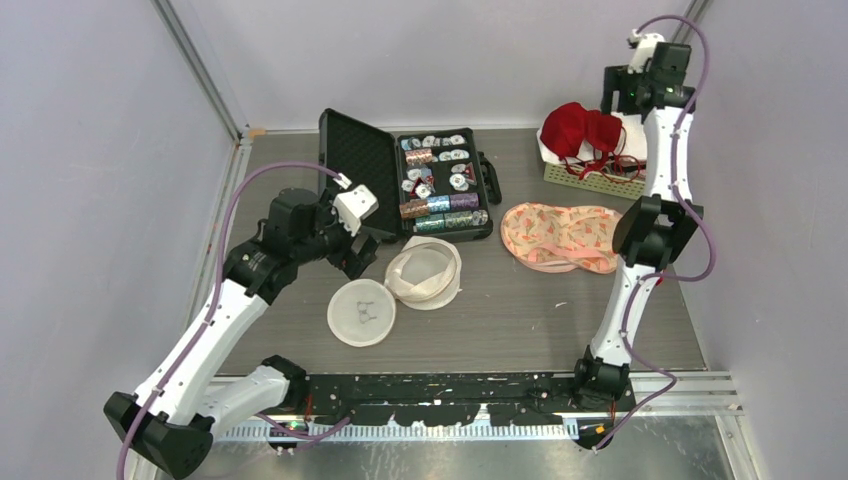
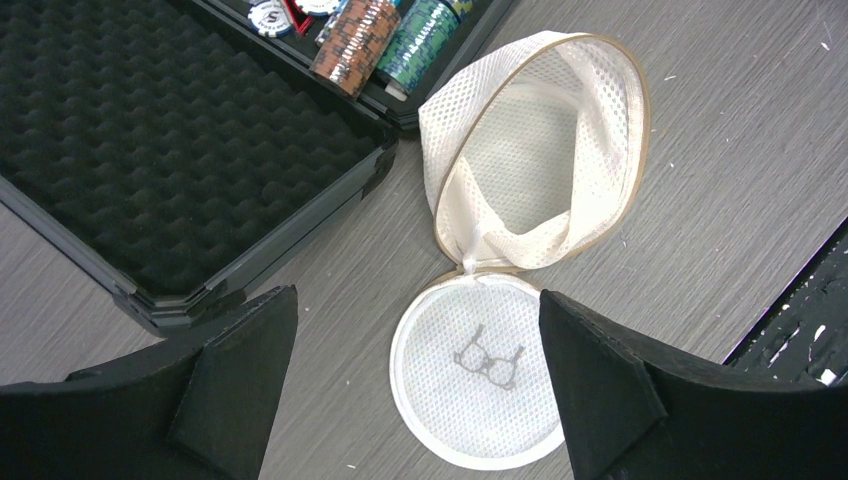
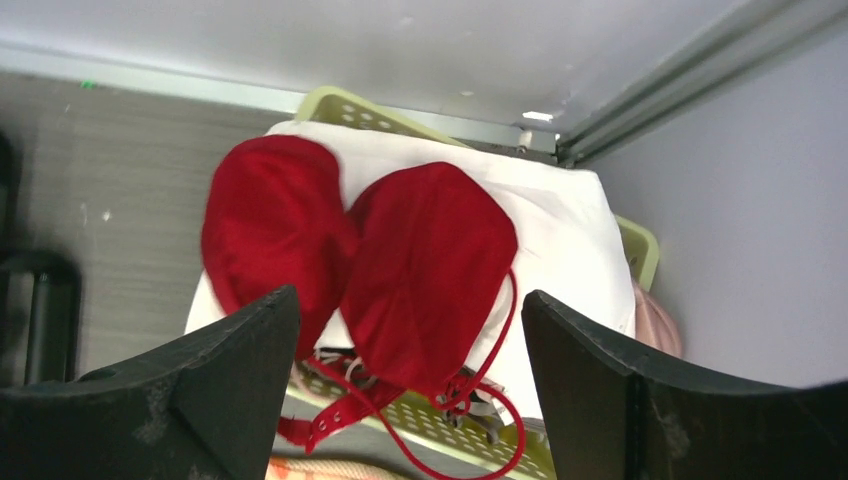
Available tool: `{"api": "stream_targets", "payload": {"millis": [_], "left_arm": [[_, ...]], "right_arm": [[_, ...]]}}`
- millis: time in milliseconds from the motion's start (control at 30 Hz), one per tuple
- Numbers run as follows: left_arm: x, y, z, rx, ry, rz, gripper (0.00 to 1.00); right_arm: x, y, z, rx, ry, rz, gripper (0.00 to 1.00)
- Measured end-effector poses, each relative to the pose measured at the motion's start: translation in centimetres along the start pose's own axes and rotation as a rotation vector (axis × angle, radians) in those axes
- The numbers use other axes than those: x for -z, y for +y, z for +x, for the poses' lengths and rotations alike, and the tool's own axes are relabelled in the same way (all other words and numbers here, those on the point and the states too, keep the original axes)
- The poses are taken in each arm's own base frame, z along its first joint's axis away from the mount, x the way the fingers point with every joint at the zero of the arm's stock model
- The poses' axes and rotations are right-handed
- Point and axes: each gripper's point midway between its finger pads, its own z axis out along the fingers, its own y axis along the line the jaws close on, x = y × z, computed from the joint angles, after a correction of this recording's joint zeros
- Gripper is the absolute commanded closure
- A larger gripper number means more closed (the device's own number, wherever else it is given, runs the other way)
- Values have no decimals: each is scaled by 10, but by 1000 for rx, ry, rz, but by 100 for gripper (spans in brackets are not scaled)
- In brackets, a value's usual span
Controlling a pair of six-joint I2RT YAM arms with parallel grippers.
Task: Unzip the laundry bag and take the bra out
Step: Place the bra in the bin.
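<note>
The white mesh laundry bag lies unzipped on the table. Its round lid [image 1: 361, 312] with a grey bra icon lies flat. Its body [image 1: 425, 272] gapes open and looks empty in the left wrist view [image 2: 540, 150], where the lid [image 2: 478, 380] also shows. A red bra [image 1: 583, 128] lies on white cloth in the basket [image 3: 380, 250]. A peach patterned bra [image 1: 560, 237] lies on the table. My left gripper [image 1: 358, 255] is open and empty above the lid [image 2: 415, 300]. My right gripper [image 1: 615, 95] is open and empty above the red bra [image 3: 410, 300].
An open black case [image 1: 400, 180] with poker chips [image 2: 380, 35] and a foam-lined lid [image 2: 150, 150] stands behind the bag. The yellow-green basket [image 1: 590, 180] sits at the back right corner against the wall [image 3: 350, 105]. Walls close in on both sides.
</note>
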Motion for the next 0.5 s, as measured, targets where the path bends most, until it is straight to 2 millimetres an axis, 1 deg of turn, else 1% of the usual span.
{"api": "stream_targets", "payload": {"millis": [67, 133, 200, 300, 333, 400, 500], "left_arm": [[2, 0, 0, 0, 1, -6, 9], [4, 1, 1, 0, 2, -10, 9], [5, 2, 1, 0, 2, -14, 9], [5, 1, 1, 0, 3, -14, 9], [5, 1, 1, 0, 3, -14, 9], [5, 1, 1, 0, 3, -13, 9], [5, 1, 1, 0, 3, -13, 9]], "right_arm": [[-6, -21, 15, -100, 23, 23, 18], [-6, -39, 29, -193, 44, 39, 19], [-3, -53, 40, -289, 57, 51, 21], [-1, -70, 56, -402, 74, 59, 24], [-1, -74, 62, -438, 83, 56, 26], [0, -74, 71, -493, 105, 40, 29], [0, -66, 71, -542, 109, 4, 34]]}}
